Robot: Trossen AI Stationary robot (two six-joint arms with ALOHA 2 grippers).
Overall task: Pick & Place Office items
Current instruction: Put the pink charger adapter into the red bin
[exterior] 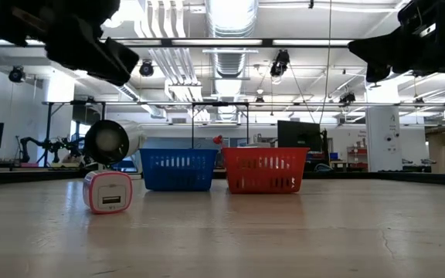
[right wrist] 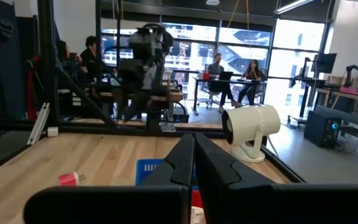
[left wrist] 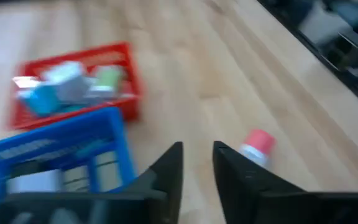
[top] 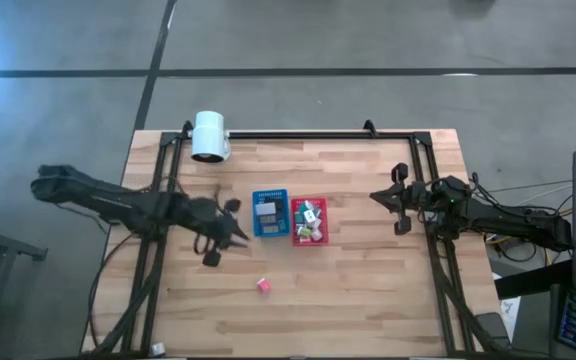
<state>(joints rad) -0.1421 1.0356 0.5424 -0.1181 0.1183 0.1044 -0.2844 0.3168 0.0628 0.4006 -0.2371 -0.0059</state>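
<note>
Your left pincer (left wrist: 197, 163) hung above the bench (top: 368, 290) just beside the blue tray (top: 269, 213), on the side away from the red tray (top: 309, 221); its fingers stood a little apart with nothing between them. Through its own camera you looked past those fingers at bare wood, with the blue tray close on one side and a small pink-and-white item (left wrist: 255, 147) lying a short way ahead.

From above, that item (top: 264, 285) sat alone on the open bench, nearer the front edge than either tray and well apart from both. The other office items were already in the trays: a pale one in the blue, and several white, teal and green ones heaped in the red. So the loose piece looked like the one left to fetch.

Your right pincer (right wrist: 193, 163) waited with its fingers pressed together, raised at the far right of the bench, clear of the work.

Here is where it could have gone wrong for you. The gap in the left pincer looked narrow against the item, so coming down like that risked landing a fingertip on top and flicking it away across the smooth wood. The item is small and light, and a skewed approach could roll it. The left arm also sat close to the blue tray's wall, so a careless swing might have nudged the tray and shifted its contents.
</note>
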